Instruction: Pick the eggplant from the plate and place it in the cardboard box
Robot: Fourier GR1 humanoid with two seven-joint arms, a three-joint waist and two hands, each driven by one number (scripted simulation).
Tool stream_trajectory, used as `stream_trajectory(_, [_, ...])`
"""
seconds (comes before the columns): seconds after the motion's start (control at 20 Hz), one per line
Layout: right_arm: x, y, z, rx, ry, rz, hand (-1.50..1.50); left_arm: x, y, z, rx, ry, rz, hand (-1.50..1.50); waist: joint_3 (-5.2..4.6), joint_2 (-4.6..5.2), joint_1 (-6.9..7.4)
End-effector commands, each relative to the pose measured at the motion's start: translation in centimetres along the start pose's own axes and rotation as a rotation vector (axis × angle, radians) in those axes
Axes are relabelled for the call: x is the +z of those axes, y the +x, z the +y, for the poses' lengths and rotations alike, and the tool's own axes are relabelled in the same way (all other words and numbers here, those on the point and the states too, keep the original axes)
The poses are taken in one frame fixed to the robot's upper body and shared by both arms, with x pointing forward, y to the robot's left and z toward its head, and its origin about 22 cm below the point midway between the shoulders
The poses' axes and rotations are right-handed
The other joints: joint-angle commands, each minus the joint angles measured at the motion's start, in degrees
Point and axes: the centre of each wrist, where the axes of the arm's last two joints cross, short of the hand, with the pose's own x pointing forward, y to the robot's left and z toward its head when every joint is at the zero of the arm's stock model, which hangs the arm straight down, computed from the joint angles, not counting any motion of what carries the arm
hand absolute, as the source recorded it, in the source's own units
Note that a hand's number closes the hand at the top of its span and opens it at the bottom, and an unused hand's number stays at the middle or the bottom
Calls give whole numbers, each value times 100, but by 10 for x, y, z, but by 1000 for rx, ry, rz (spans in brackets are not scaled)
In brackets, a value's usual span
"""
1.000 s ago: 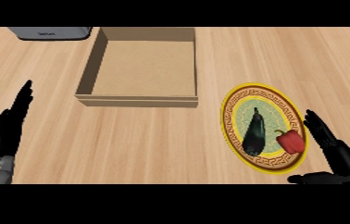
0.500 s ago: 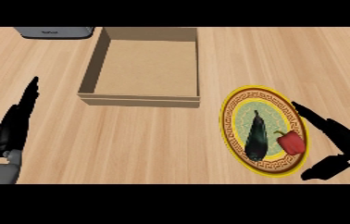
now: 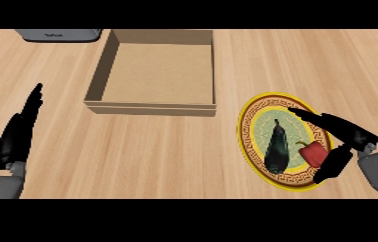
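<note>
Moved in since half a second before: right hand [image 3: 341, 136] now reached over the yellow-rimmed plate's [image 3: 255, 104] right side, fingers straight and spread from the thumb, holding nothing, with the red pepper [image 3: 313, 153] in the gap between fingers and thumb. Lay just left of that hand, untouched and unmoved on the plate, dark eggplant [image 3: 277, 145], lengthwise beside the pepper; stood well off to the hand's upper left on the wooden surface [image 3: 148, 151], open cardboard box [image 3: 151, 105], with a grey object [image 3: 59, 34] beyond. Rested as before at the left edge, left hand [image 3: 21, 131], fingers straight, empty.
</note>
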Motion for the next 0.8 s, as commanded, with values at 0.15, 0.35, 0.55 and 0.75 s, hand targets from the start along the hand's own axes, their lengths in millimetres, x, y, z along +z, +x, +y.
stream_trajectory(0.15, [-39, 16, 28, 58, 55, 59, -150, -1, -3, 6, -7, -5, 3, 0, 3, -5, -20])
stream_trajectory(0.35, [-21, 3, 29, 56, 35, 36, -150, 0, -13, 0, 9, -9, 1, 0, 1, -9, -52])
stream_trajectory(0.55, [-38, 20, 22, 67, 77, 57, -150, -9, 4, -6, 5, -5, -1, 0, 2, -5, -45])
stream_trajectory(0.75, [-27, 7, 13, 19, 53, -10, -150, 10, 1, -3, -9, -17, 1, 0, 3, -8, -25])
